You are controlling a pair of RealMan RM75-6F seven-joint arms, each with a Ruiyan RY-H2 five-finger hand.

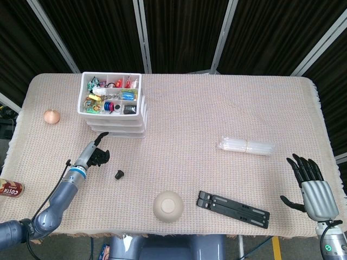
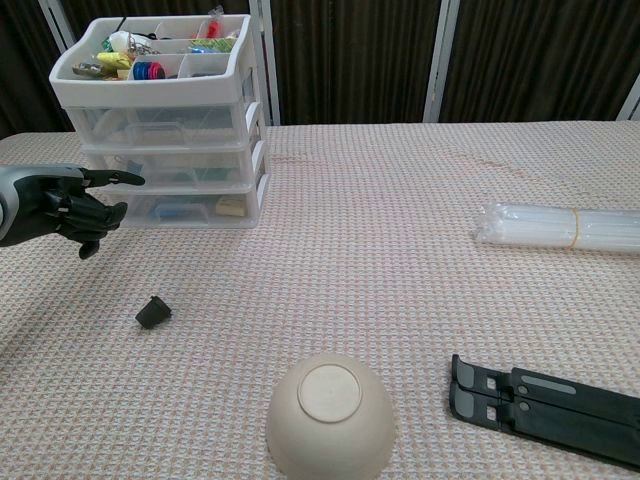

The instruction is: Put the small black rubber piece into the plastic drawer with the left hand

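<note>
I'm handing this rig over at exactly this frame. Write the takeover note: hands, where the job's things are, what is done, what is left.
Left hand: above the cloth to the left of the rubber piece, holding nothing, one finger pointing out and the rest curled in.
Right hand: at the table's near right corner, fingers spread, holding nothing.
Small black rubber piece: lying on the woven cloth, apart from the left hand and in front of the drawers.
White plastic three-drawer unit: at the back left, all drawers shut, with its open top tray full of small items.
Done: nothing yet; the piece is not picked up.
Left: grasp the piece with the left hand, open a drawer, drop it in.
</note>
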